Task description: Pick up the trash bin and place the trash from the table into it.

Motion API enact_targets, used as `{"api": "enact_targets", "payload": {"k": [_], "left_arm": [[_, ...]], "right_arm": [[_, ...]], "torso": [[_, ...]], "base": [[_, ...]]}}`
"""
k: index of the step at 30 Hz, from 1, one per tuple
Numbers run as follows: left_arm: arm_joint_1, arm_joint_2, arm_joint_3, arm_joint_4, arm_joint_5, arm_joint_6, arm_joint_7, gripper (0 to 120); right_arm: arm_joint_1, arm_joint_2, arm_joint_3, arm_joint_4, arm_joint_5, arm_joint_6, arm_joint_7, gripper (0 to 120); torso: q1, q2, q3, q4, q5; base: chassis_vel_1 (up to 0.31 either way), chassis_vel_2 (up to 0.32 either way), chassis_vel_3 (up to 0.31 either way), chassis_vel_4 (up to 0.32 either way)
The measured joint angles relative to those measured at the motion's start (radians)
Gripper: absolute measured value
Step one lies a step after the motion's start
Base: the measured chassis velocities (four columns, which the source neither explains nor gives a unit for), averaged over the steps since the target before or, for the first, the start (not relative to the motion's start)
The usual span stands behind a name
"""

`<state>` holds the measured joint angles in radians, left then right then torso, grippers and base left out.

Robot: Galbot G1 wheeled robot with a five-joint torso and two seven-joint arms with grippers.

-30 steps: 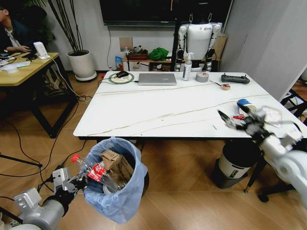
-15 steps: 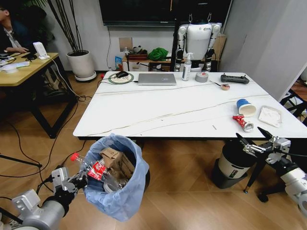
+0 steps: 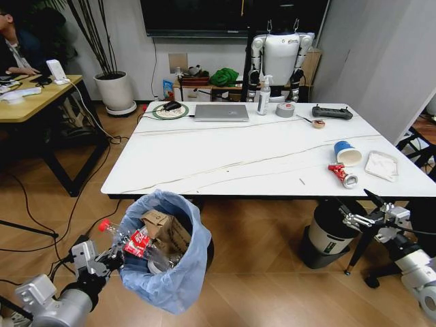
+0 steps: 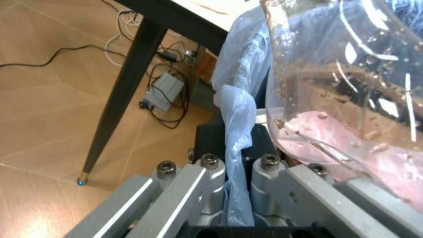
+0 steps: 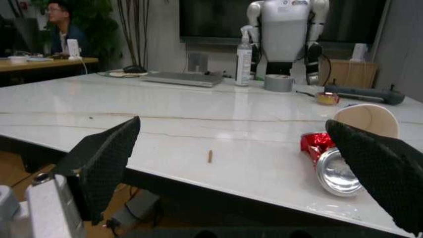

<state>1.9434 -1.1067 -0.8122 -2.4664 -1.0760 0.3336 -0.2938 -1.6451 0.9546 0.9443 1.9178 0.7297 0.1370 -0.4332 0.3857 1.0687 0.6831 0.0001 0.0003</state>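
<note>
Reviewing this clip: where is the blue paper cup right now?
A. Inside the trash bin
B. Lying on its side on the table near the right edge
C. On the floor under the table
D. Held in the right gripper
B. The blue paper cup lies on its side on the table, beside a crushed red can; the right gripper is open and empty below the table's edge.

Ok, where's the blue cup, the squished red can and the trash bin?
blue cup (image 3: 349, 152), head view, its white open mouth.
red can (image 3: 343, 175), head view, its crushed body.
trash bin (image 3: 178, 276), head view, its blue bag.
</note>
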Motion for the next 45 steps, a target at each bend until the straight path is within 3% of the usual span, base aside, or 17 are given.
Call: {"api": "enact_targets", "payload": {"k": [45], "left_arm": [[0.008,-0.029,0.026,-0.005,0.044,-0.001,0.021,0]], "right_arm": [[0.041,-0.008,-0.019,-0.042,0.025,-0.006,-0.008,100]], "torso": [[0.0,0.0,0.0,-0.0002,-0.0003]], "base": [[-0.042,-0.043,0.043,0.041]]}}
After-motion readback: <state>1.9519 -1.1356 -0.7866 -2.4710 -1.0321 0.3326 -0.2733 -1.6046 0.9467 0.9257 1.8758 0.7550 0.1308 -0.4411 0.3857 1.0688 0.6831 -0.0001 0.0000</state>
